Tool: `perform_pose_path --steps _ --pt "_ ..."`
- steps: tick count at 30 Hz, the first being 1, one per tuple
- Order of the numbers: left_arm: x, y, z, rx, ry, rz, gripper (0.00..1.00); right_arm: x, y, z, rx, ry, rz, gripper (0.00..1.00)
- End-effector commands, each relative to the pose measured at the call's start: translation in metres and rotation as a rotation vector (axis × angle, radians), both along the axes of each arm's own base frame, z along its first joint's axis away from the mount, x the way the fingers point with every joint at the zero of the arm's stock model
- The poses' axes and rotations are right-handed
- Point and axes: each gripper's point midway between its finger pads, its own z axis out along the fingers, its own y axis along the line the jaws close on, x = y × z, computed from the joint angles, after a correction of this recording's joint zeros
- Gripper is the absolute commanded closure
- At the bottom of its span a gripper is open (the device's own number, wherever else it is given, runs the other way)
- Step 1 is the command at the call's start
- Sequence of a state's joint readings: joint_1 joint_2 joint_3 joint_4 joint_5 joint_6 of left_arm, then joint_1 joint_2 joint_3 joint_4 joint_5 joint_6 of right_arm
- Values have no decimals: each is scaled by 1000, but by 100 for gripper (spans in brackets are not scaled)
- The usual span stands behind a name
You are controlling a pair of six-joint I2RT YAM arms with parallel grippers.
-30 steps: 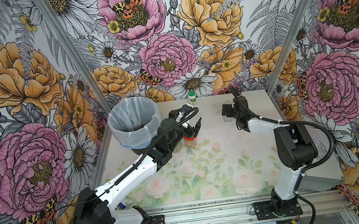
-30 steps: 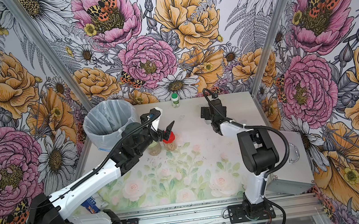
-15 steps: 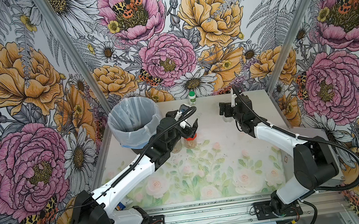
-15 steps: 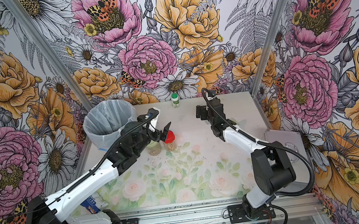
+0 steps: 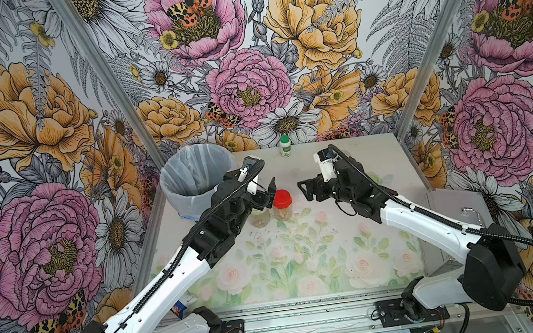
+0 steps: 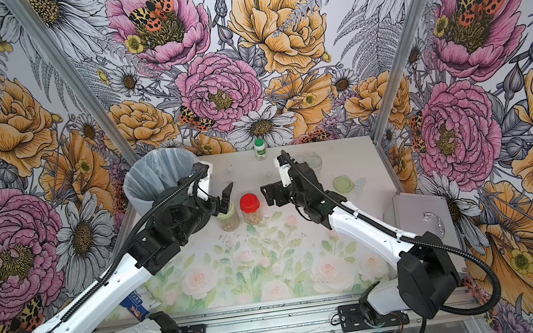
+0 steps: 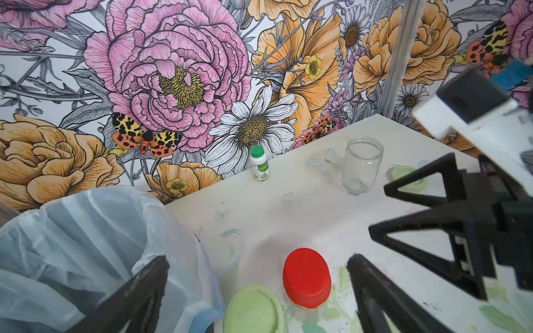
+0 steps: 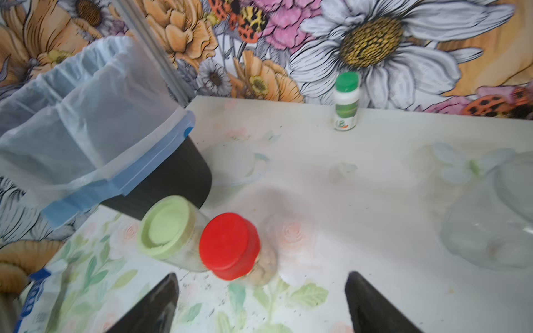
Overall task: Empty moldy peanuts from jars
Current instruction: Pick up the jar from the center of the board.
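The jars (image 5: 283, 207) are small clear-glass cylinders, all upright on the table (image 6: 301, 239) with their mouths up. Just right of the liner-wrapped bin (image 6: 143, 184) stands the green-lidded jar (image 6: 228, 217), close beside the narrower red-lidded jar (image 6: 251, 210). Tan moldy peanuts (image 6: 253, 220) show through both. The left gripper (image 7: 258, 261) hovers over them, jaws spread and empty. The right gripper (image 6: 265, 196), also spread and empty, faces the red lid. Farther right, an empty jar (image 7: 362, 167) stands open near a flat loose green lid (image 6: 343, 184).
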State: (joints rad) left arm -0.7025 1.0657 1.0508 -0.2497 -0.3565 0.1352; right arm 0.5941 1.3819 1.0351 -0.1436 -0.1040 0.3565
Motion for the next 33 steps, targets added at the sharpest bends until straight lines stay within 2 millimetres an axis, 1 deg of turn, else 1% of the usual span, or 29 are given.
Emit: perform_pose_path --steps 1,4,6,8,9,13,18,21,28,31,33 --pt "-6 29 2 -11 2 90 1 -21 27 -14 -27 57 81 9" --pt "-10 41 8 -24 -10 122 1 -32 52 -15 -51 59 125 10" --pt "-12 49 13 -37 -24 150 1 -39 65 -10 -67 41 148 10" --pt "-11 56 16 -59 -25 179 1 -37 70 -3 -62 31 149 9" --pt "-11 59 16 -68 -21 186 1 -46 81 -1 -63 31 181 9" --pt "-6 75 15 -105 -4 250 1 -49 95 5 -69 17 210 9" --pt "0 86 13 -206 37 263 1 -45 115 5 -71 20 235 9" --pt "4 90 10 -201 44 281 1 -39 124 -2 -86 33 239 9" --pt "2 100 9 -197 34 312 1 -28 141 -3 -102 34 236 9" --pt "2 101 8 -210 39 315 1 -24 148 -9 -114 43 233 7" --pt "2 99 9 -225 40 301 1 -20 153 -14 -128 48 230 6"
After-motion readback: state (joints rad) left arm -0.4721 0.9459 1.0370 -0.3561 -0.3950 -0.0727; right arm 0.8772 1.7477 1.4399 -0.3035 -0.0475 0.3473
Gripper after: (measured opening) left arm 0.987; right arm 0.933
